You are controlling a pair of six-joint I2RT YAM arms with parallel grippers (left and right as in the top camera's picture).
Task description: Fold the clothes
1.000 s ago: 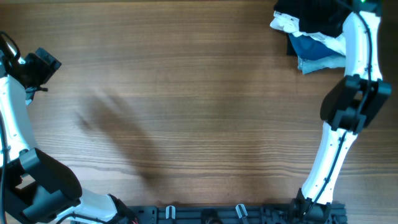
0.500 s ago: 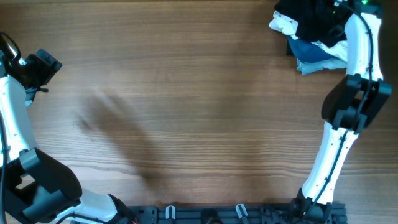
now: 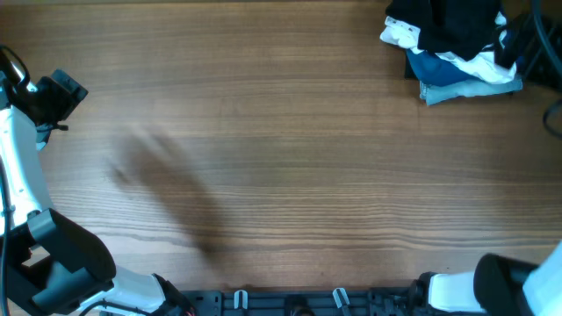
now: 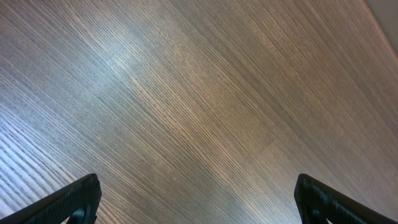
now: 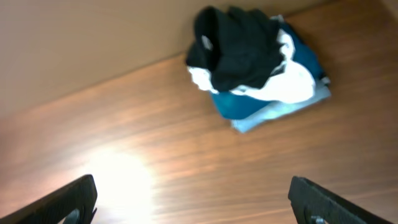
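The black garment (image 3: 443,22) lies crumpled on top of a pile at the table's far right corner. It also shows in the right wrist view (image 5: 239,46), with a small white mark near its left end. My right gripper (image 5: 193,199) is open and empty, high above the table and well back from the pile. My left gripper (image 4: 199,199) is open and empty over bare wood at the table's left side. The left arm (image 3: 18,149) stands along the left edge.
Under the black garment lie a white garment (image 3: 399,35) and a folded blue garment (image 3: 448,75); both also show in the right wrist view, white (image 5: 292,81) and blue (image 5: 249,106). The right arm's base (image 3: 509,285) is at the bottom right. The wooden table (image 3: 281,158) spans the view.
The right arm has pulled away from the pile and mostly left the overhead view. The black garment stays on the pile. The left arm has not moved.
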